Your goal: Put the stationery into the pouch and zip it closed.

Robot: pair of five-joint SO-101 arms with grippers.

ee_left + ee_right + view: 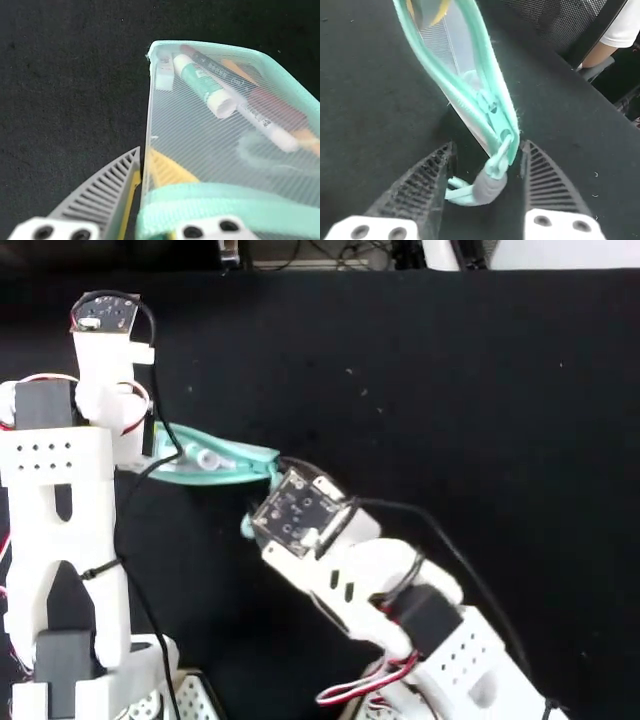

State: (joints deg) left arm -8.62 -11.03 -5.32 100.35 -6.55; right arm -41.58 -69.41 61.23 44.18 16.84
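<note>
1. The pouch (222, 462), see-through with teal edging, is held above the black table (480, 420) between the two arms. One arm is at each end of it.
2. The left gripper (144, 161) is clamped on one end of the pouch. Its grey finger (102, 192) is outside the wall, and the yellow one shows through the plastic.
3. The stationery is inside. Through the ribbed wall you can see a green-labelled stick (200, 82), a white pen (265, 125) and something red beside them.
4. The right gripper (487, 145) is at the other end with its jaws about half open. The zipper pull (489, 186) hangs in the gap between them, near one finger, but neither finger pinches it.
5. The pouch mouth gapes: the two teal bands run apart and meet only near the slider (491, 102).
6. In the high view that zipper end shows just beside the right arm's wrist, and the left arm's body hides the other end.
7. Cables (320, 252) trail past the table's far edge, and a mesh chair (555, 20) stands behind.
</note>
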